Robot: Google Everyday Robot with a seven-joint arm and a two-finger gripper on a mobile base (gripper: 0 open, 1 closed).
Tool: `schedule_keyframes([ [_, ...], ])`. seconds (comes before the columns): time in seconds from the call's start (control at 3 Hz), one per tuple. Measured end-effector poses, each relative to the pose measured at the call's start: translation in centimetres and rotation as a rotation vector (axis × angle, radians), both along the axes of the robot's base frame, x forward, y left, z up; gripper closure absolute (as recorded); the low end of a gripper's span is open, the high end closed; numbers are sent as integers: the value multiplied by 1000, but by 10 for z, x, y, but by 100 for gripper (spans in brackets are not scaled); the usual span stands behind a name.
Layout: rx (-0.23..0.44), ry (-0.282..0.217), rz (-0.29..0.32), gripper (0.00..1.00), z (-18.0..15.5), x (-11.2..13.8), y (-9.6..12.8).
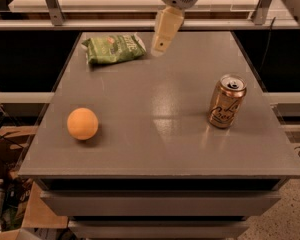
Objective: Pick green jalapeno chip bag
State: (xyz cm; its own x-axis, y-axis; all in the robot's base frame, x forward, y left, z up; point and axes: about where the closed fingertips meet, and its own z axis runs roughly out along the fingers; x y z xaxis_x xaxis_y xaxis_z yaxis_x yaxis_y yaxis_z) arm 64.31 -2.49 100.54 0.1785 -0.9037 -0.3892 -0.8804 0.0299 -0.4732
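The green jalapeno chip bag (114, 48) lies flat at the far left of the grey table (160, 149), crinkled, with white lettering. My gripper (159, 49) hangs from the arm at the top centre. Its pale fingers point down, just right of the bag and above the table's far edge. It holds nothing that I can see.
An orange ball (82, 123) sits near the front left. A tan drink can (226, 101) stands upright at the right. A rail runs behind the table's far edge. Boxes and clutter lie on the floor at the lower left.
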Motion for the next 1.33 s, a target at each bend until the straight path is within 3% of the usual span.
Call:
schedule_keyframes([
  [0.67,121,-28,-1,0,-14,50,53],
  [1.33,119,-47,14,0,-26,45,62],
])
